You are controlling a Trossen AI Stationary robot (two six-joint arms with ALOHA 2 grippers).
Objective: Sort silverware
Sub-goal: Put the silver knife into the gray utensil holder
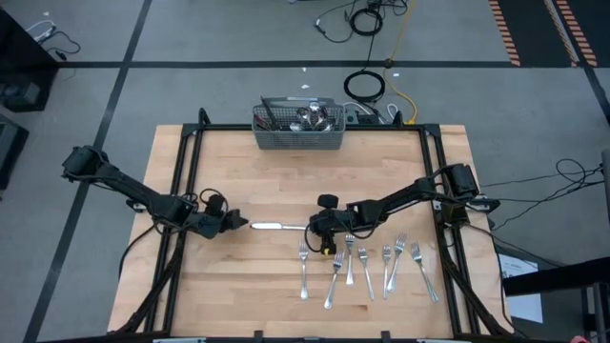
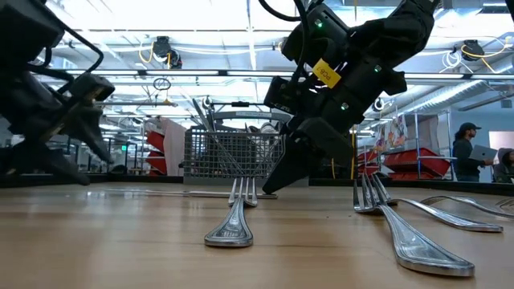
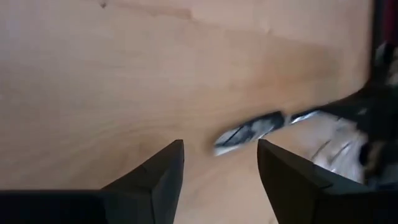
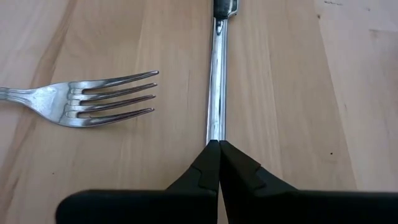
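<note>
A table knife lies stretched across the middle of the table between my two grippers. My right gripper is shut on the knife's right end. My left gripper stands open at the knife's left end, which shows just ahead of the gap between its fingers and touches neither. Several forks lie side by side on the wood near the front right, tines toward the far edge. One fork lies beside the knife in the right wrist view. My right gripper pinches the knife's right end between its two fingertips. The fingers slant down from the table's right and lie along the knife, which runs straight on from them toward the left gripper. Whether the knife rests on the wood or hangs just above it, I cannot tell.
A grey wire-mesh basket with more silverware stands at the middle of the far edge. A black frame runs round the tabletop. Bare wood lies between the knife and the basket and at the near left.
</note>
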